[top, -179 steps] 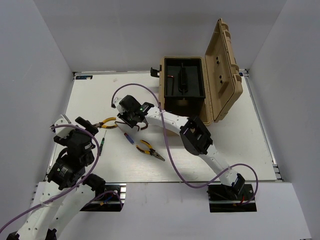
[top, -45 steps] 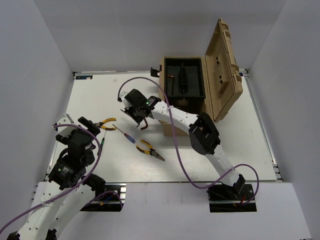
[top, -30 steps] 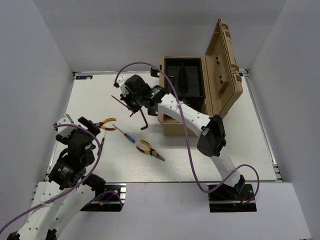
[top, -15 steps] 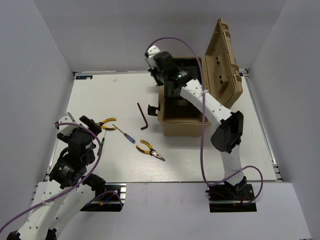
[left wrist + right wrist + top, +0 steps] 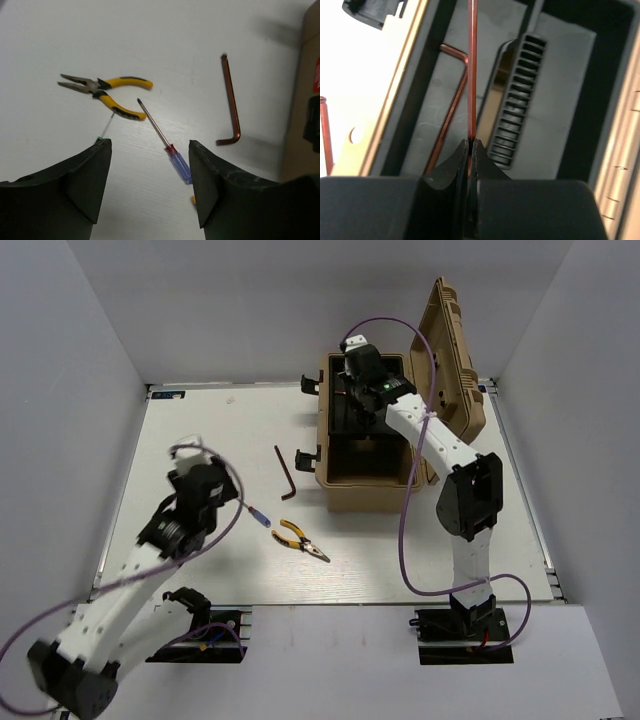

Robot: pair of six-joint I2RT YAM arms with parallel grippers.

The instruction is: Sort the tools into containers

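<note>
Right wrist view, right jaws pinching hex key point(image 5: 472, 75) over toolbox point(image 5: 390, 100), left jaws spread.

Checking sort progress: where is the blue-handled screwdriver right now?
In the left wrist view, the blue-handled screwdriver lies on the table, between the yellow-handled pliers on its left and the loose hex key on its right.

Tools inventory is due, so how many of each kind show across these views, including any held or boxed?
Hex keys: 3 (table hex key, boxed hex key, held hex key)
Pliers: 2 (wrist-view pliers, top-view pliers)
Blue-handled screwdriver: 1
Thin green-tipped shaft, partly hidden: 1
Total: 7
</note>
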